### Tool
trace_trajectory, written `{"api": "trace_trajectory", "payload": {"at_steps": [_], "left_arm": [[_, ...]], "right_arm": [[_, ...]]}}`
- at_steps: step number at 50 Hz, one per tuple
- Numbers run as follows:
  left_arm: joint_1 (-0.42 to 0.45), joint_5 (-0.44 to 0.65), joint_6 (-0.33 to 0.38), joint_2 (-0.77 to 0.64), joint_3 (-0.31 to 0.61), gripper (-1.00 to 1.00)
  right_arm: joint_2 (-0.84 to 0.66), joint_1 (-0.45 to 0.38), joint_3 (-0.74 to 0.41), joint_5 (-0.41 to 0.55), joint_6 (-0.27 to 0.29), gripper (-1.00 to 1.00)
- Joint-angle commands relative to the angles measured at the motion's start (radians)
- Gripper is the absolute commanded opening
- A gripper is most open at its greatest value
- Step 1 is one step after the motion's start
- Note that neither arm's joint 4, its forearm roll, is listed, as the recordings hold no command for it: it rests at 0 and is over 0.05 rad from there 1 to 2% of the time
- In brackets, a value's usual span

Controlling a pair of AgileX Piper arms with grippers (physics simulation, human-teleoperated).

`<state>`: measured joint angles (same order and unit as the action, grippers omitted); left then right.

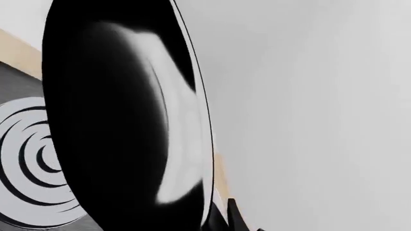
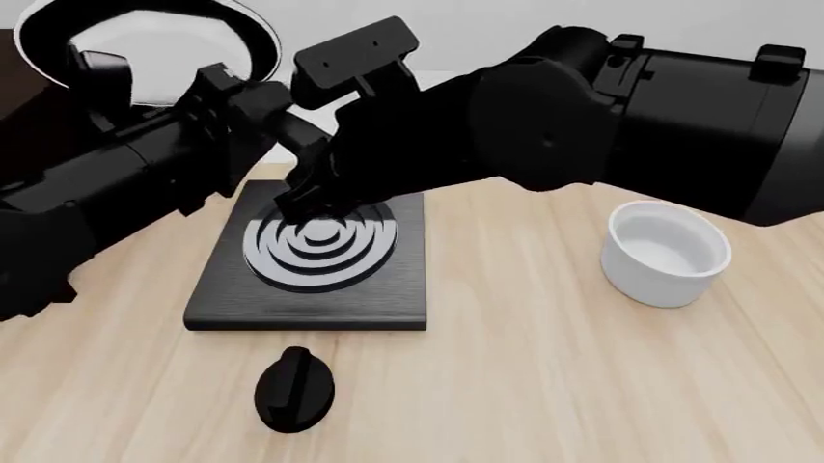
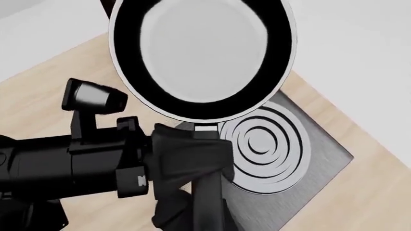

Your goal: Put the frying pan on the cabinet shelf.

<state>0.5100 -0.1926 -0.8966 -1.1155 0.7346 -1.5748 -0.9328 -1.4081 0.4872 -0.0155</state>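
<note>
The frying pan (image 2: pixel 154 43) is in the air at the far left, tilted, its pale inside toward the front camera. In the right wrist view the frying pan (image 3: pixel 202 53) hangs over the stove plate and its long handle (image 3: pixel 209 202) runs toward that camera. My left gripper (image 2: pixel 258 101) is shut on the handle close to the pan; it is the left gripper (image 3: pixel 192 147) wrapped around the handle's base. The pan (image 1: pixel 122 125) covers part of the left wrist view. My right gripper (image 2: pixel 307 198) hovers over the stove plate near the handle's end, its jaws hidden. The dark brown cabinet (image 2: pixel 15 106) shows only at the left edge; its shelf is hidden.
A black square stove plate (image 2: pixel 309 289) with grey rings lies on the wooden table below both grippers. In front of it sits a black knob (image 2: pixel 293 388). A white round bowl (image 2: pixel 663 253) stands at the right. The right arm (image 2: pixel 618 116) spans the upper half of the front view.
</note>
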Motion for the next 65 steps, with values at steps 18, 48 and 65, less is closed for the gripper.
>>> {"api": "trace_trajectory", "payload": {"at_steps": [18, 48, 65], "left_arm": [[-0.026, 0.013, 0.022, -0.001, 0.011, -1.0], [-0.197, -0.006, -0.15, -0.013, 0.096, -1.0], [-0.382, -0.073, -0.287, -0.148, 0.171, -1.0]], "right_arm": [[0.136, 0.06, -0.048, 0.003, -0.013, 1.0], [0.831, 0.56, 0.444, -0.059, -0.099, 1.0], [0.903, 0.573, 0.488, -0.058, -0.123, 1.0]]}}
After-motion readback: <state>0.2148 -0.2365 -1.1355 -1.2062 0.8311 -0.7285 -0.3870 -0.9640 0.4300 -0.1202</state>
